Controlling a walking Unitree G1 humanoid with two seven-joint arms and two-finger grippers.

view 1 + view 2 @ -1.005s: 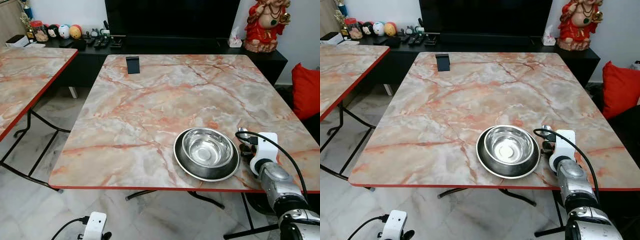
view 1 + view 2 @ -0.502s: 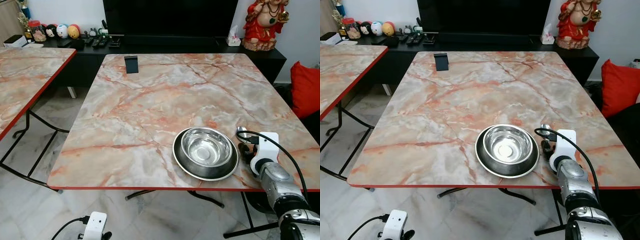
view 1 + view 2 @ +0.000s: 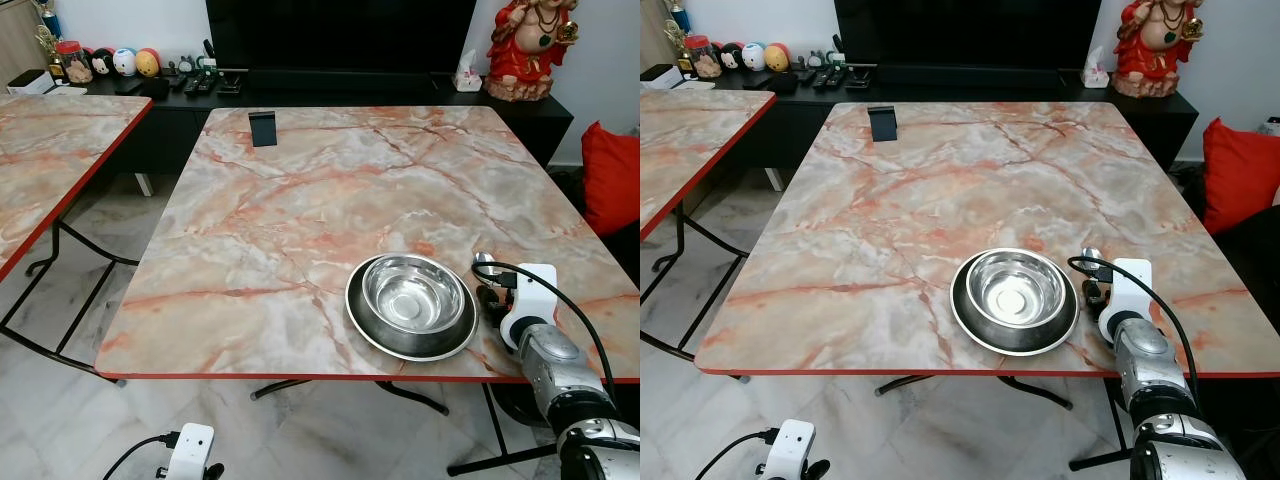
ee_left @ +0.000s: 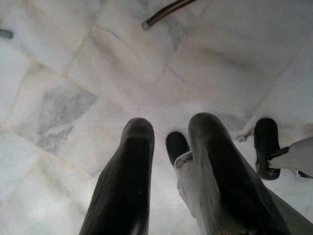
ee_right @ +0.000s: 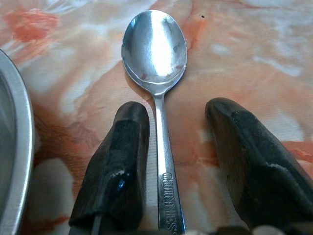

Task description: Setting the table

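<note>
A steel bowl (image 3: 410, 300) sits on the marble-pattern table (image 3: 300, 220) near its front right edge. Just right of the bowl, a steel spoon (image 5: 155, 49) lies flat on the table, its scoop (image 3: 484, 264) pointing away from me. My right gripper (image 5: 177, 110) rests low over the spoon's handle, open, one finger (image 5: 124, 156) close beside the handle and the other a gap away. In the left eye view the right gripper (image 3: 492, 300) is beside the bowl's rim. My left gripper (image 4: 172, 123) hangs idle over the floor, fingers slightly apart.
A small black stand (image 3: 264, 128) is at the table's far left. A second table (image 3: 50, 150) stands to the left across a gap of tiled floor. Behind are a dark console with a red figurine (image 3: 527, 50) and a red cushion (image 3: 612, 175) at right.
The camera view has shifted slightly. Bowl, spoon and right gripper keep their places.
</note>
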